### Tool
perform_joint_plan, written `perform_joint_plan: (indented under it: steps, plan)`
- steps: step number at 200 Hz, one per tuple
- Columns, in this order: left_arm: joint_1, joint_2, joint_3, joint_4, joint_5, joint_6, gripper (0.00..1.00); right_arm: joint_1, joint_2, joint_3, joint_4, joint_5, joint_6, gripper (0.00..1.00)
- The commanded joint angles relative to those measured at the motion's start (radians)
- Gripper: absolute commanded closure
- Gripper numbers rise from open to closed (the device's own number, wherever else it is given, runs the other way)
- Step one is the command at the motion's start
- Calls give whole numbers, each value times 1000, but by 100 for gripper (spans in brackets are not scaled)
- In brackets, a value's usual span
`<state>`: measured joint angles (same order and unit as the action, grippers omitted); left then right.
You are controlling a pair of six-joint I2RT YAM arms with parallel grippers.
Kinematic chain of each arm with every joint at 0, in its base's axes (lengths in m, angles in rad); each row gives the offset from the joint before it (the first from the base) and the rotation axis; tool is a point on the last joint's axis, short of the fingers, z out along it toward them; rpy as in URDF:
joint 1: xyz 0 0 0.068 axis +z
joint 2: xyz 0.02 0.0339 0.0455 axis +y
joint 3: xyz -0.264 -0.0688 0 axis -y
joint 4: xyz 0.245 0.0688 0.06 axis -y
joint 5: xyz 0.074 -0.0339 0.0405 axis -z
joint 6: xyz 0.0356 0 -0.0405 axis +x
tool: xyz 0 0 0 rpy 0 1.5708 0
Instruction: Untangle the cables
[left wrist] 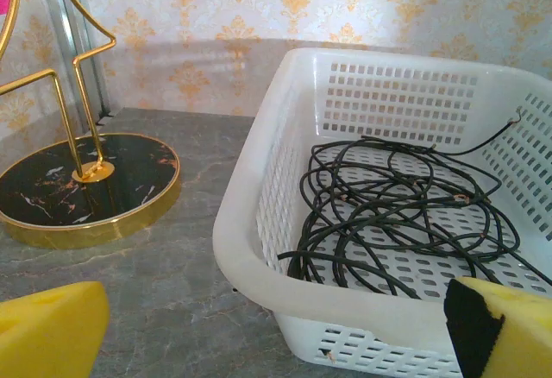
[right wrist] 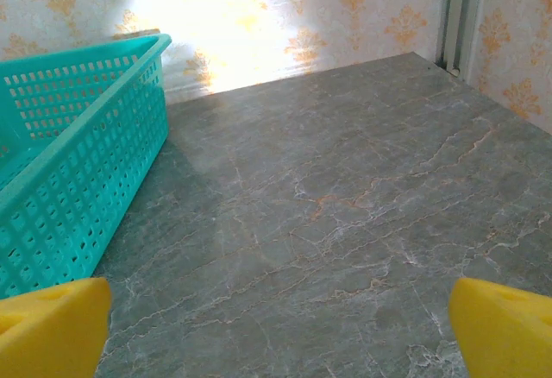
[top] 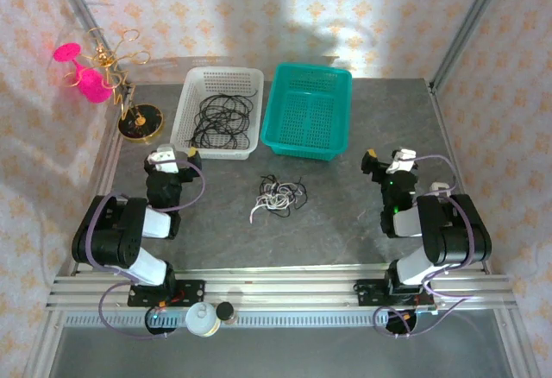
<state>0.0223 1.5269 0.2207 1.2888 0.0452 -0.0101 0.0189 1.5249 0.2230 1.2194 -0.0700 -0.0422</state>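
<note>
Left fingers (left wrist: 47,330): yellow-padded, spread wide, empty.
Right fingers (right wrist: 500,326): likewise wide, empty.
Cables (top: 280,195): thin black and whitish curly cords, one tangle on the grey marbled table (top: 345,214) between the arms.
White perforated plastic basket (left wrist: 246,197): holds loose black cords (left wrist: 388,214).
Progress: seemingly unstarted; all separating remains.

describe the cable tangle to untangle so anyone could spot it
On the grey table, find the white basket and teal basket at the back. Just in front of them lies a small cable tangle. Unlike the white basket's all-black cables, it mixes black and whitish cords.
</note>
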Motion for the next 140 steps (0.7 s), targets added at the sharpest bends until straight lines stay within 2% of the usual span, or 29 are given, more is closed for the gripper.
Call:
perform_joint_plan:
  steps: [1, 140]
  plan:
    - [8, 7, -10, 38, 15, -7, 1, 1, -2, 13, 9, 15, -2, 1]
    - [2, 7, -11, 38, -2, -2, 1, 1, -2, 9, 14, 17, -4, 1]
